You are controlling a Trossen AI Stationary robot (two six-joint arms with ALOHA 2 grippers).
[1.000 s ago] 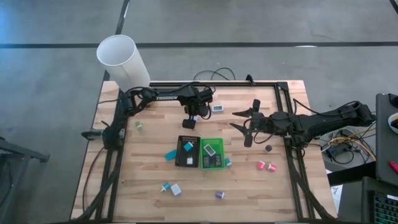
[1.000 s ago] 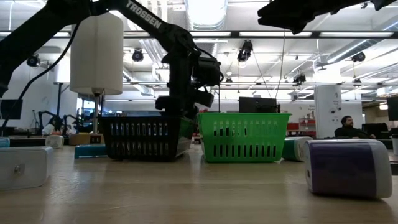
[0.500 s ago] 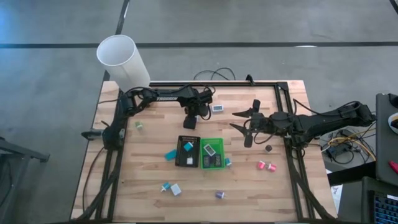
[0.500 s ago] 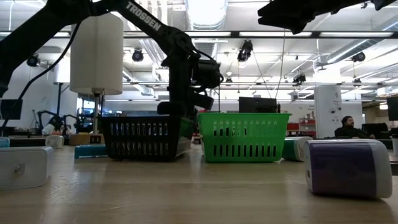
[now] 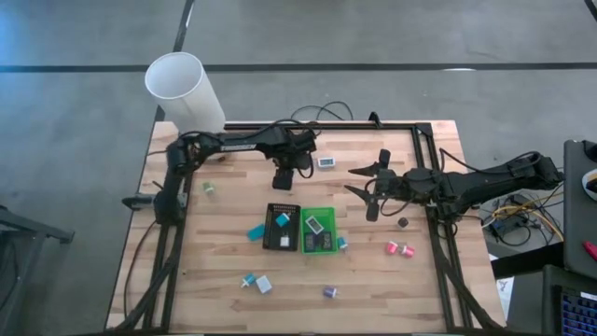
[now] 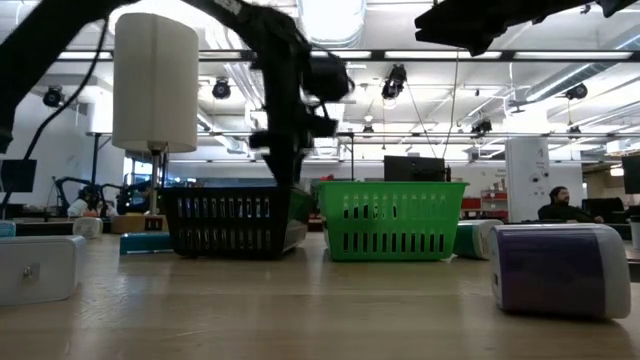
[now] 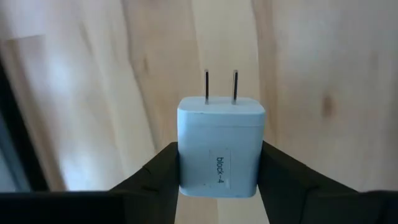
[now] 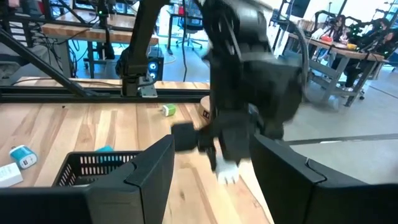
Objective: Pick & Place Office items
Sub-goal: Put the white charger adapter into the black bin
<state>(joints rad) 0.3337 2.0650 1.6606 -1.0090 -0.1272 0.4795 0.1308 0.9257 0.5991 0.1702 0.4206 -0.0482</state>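
A white plug block [image 7: 219, 134] with two metal prongs and a small label sits between the fingers of my left gripper [image 7: 219, 165], which is shut on it. This gripper hangs over the table's far middle [image 5: 284, 177], pointing down, beyond the black tray [image 5: 282, 227] and the green tray [image 5: 317, 231]. The right wrist view shows the block [image 8: 227, 172] below the left hand, above the wood. My right gripper [image 5: 367, 191] waits open and level at the right. Small teal, pink, purple and white items lie about the table. My left gripper pinches the block's two opposite side faces [image 7: 185, 168] between its two fingers [image 7: 163, 174], at the end away from the prongs. The fingers come from above, pointing down. The block is lifted clear of the table, prongs pointing sideways.
A tall white cylinder [image 5: 184, 89] stands at the far left corner. A white item [image 5: 326, 161] lies right of the left gripper. Two pink pieces [image 5: 399, 249], a black one [image 5: 403, 222], a purple one [image 5: 329, 292], and teal ones [image 5: 255, 231] lie around the trays.
My left gripper has risen from the table at the far middle, and the arm has drawn up and a little toward the far edge. My right arm has kept still.
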